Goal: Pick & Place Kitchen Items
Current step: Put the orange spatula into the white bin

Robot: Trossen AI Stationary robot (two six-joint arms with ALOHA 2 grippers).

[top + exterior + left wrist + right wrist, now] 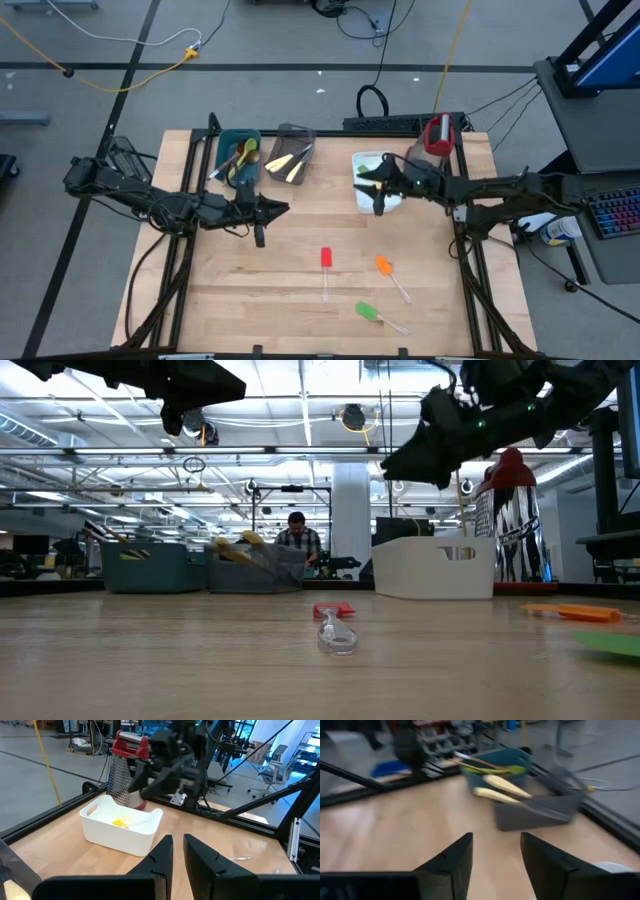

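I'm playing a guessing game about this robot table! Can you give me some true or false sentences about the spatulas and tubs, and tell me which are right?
1. Three small spatulas lie loose on the wood: red, orange and green. True.
2. The white tub is empty. False: something yellow lies in it.
3. The right gripper is over the white tub with its fingers apart, holding nothing. True.
4. The left gripper is gripping the red spatula. False: it is above bare table, almost shut and empty, and the spatula lies apart from it.
5. The teal tub and the grey tub both hold utensils. True.
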